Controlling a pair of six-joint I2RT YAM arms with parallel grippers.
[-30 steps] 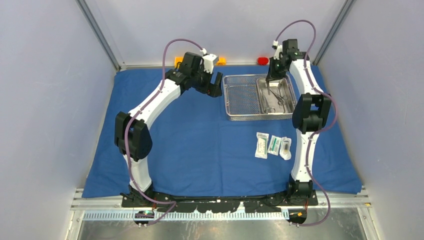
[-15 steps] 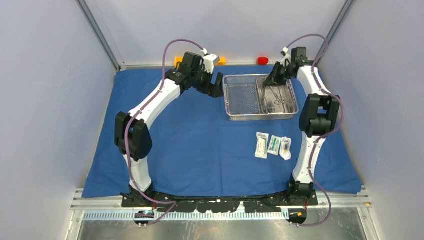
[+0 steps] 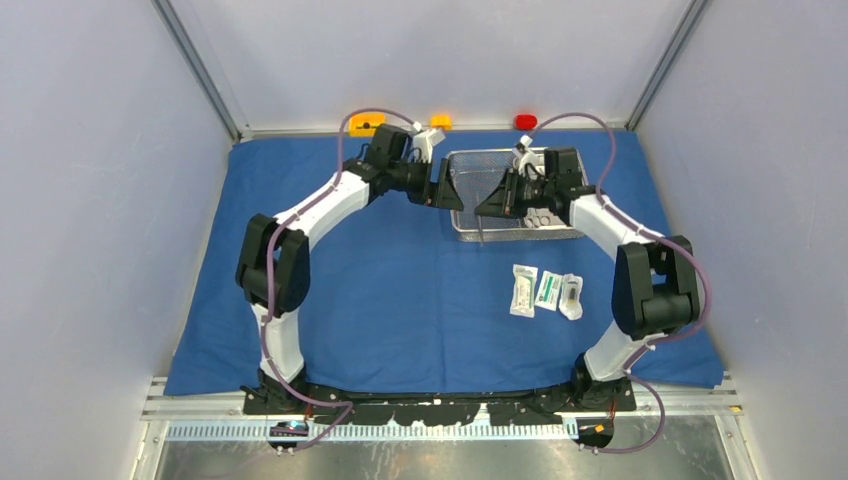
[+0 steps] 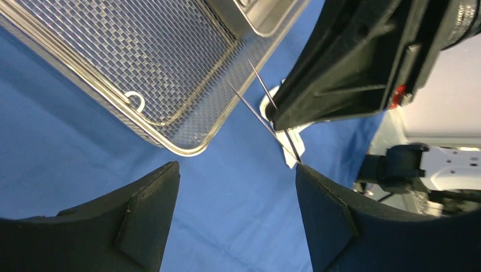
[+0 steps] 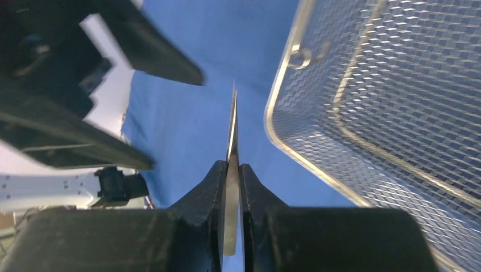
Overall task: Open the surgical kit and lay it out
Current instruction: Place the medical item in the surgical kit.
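The blue cloth (image 3: 380, 290) lies spread flat. The wire-mesh basket (image 3: 470, 170) stands on it at the back, with the steel tray (image 3: 560, 215) in its right half. My right gripper (image 3: 484, 207) is shut on slim metal tweezers (image 3: 481, 230) above the basket's left front edge. In the right wrist view the tweezers (image 5: 231, 141) stick out between the shut fingers. My left gripper (image 3: 447, 190) is open and empty, facing the right one just left of the basket. In the left wrist view the tweezers (image 4: 266, 113) hang in front of my open left gripper (image 4: 235, 221). Three white packets (image 3: 546, 291) lie in a row in front of the basket.
Two orange blocks (image 3: 365, 125) (image 3: 440, 122) and a red block (image 3: 525, 121) sit along the back edge beyond the cloth. Grey walls enclose the left, right and back. The right arm reaches across the basket, with its forearm over the steel tray.
My right gripper has lifted the tweezers out of the steel tray and swung left across the basket. My left gripper has moved right and down toward it.
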